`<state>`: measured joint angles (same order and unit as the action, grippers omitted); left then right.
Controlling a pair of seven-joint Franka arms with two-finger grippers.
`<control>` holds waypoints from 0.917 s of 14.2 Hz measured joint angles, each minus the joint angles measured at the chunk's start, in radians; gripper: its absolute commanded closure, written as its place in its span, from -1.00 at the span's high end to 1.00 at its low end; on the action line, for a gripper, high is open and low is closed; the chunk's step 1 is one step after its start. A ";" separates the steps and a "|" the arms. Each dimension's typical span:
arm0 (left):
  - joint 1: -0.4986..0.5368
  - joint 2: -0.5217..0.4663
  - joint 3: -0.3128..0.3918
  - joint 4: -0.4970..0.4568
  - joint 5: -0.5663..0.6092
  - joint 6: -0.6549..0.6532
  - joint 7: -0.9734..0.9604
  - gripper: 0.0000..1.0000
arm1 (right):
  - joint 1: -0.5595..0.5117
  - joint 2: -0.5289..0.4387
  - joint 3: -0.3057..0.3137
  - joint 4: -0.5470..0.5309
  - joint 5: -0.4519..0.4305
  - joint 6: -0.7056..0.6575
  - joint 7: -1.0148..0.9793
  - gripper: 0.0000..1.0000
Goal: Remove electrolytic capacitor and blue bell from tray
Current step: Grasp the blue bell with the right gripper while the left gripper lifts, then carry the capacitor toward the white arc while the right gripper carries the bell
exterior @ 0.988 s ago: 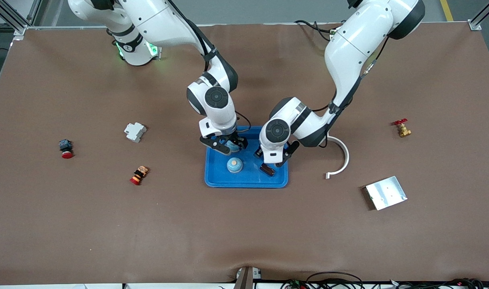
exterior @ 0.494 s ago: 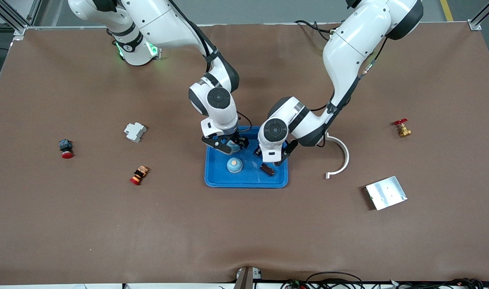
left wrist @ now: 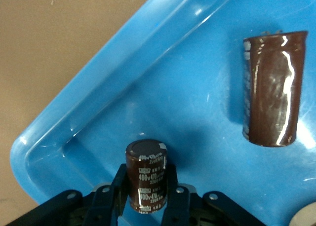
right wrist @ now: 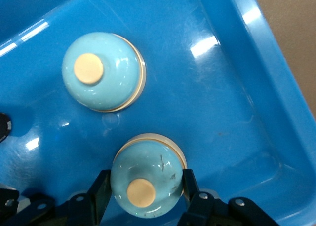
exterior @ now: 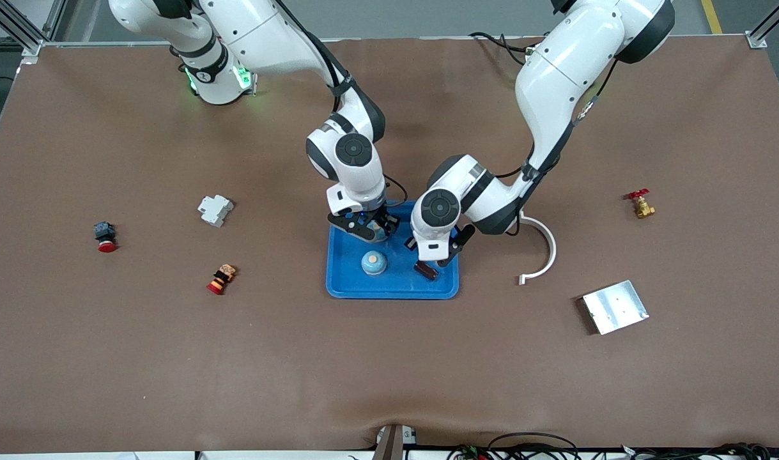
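Clamping both grippers together inside the blue tray (exterior: pixel 344 289): my left gripper (left wrist: pixel 146 202) closes on one electrolytic capacitor (left wrist: pixel 146 179) on its side, my right gripper (right wrist: pixel 143 199) squeezes one blue bell (right wrist: pixel 145 175) by its sides, so both should lift clear; spare capacitor (left wrist: pixel 272 88) and spare bell (right wrist: pixel 103 71) remain nearby.

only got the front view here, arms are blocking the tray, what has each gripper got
Observer: The left gripper is closing on an electrolytic capacitor lying on its side in a corner of the blue tray.
Operator: and the right one
Observer: The right gripper is shut on a blue bell, its fingers on either side.
Operator: anything left in there
Observer: A second capacitor lies on its side, and a second blue bell stands beside the gripped one.
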<state>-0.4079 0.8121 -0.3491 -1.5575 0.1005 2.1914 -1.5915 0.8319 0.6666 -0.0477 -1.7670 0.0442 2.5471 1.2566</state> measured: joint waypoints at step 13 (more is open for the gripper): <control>0.041 -0.117 0.002 0.107 0.075 -0.291 0.205 -1.00 | -0.138 -0.164 -0.034 0.027 -0.002 -0.364 -0.307 -1.00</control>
<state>-0.3665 0.6949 -0.3474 -1.4504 0.1753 1.9005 -1.3861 0.6942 0.5023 -0.0814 -1.7397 0.0425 2.1836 0.9492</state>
